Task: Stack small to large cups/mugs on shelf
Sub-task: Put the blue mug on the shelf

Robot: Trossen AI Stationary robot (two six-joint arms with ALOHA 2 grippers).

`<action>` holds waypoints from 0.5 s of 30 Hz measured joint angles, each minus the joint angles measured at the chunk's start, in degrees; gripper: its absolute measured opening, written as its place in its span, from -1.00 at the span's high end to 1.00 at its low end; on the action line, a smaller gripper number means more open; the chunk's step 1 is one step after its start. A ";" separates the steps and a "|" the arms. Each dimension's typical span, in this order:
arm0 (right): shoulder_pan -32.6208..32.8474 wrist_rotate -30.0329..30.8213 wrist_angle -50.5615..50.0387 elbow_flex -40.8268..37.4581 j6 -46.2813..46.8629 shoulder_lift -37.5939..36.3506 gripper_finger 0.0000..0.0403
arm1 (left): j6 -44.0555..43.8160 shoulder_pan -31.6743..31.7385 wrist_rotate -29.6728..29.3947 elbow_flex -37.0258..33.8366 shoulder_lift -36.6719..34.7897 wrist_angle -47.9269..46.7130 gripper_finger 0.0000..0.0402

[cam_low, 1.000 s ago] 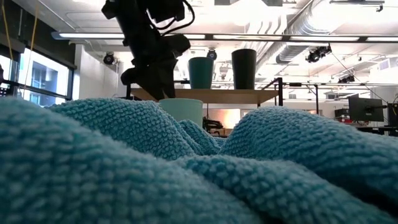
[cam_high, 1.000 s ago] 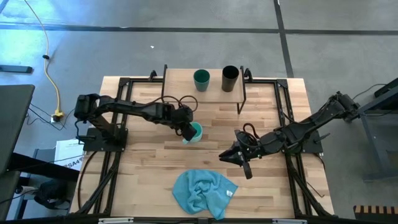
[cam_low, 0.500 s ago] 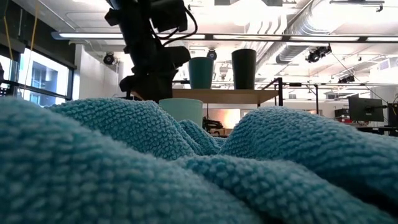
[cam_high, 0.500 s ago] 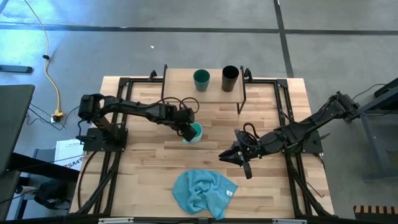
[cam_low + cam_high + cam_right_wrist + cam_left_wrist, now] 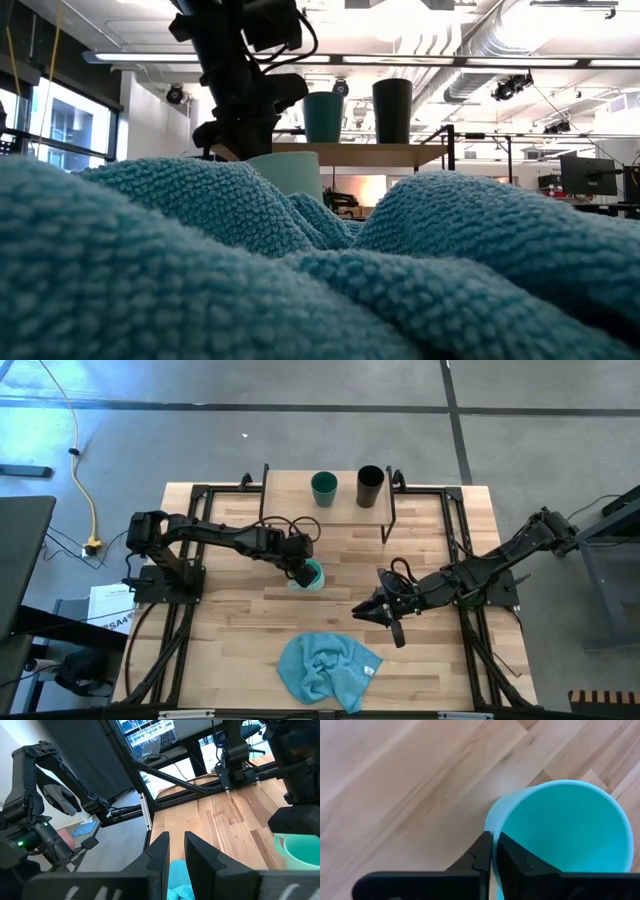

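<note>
The left gripper point(image 5: 298, 572) is pinching the mug's point(image 5: 313, 573) rim, one finger inside, one outside. The mug is standing upright on the table, well short of the shelf point(image 5: 345, 506), which the left arm is nearer.

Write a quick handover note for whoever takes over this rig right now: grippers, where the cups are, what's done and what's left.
Left gripper: shut on the rim of the light turquoise mug, mid-table in front of the shelf.
Right gripper: idle high over the table's right half, near the blue cloth, holding nothing; fingers slightly apart.
Dark teal cup and black cup: upright side by side on the shelf.
Done: mug gripped.
Left: carry it to the shelf and stack the three, small to large.
</note>
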 joint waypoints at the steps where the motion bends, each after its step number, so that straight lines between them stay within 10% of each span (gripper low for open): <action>1: 0.00 0.00 -0.17 0.00 0.03 0.00 0.75 | 0.00 0.02 0.18 0.00 0.00 -0.12 0.93; 15: 0.00 0.00 -1.99 0.00 -0.10 0.02 0.75 | -1.25 0.04 1.35 0.00 -0.50 -2.06 0.98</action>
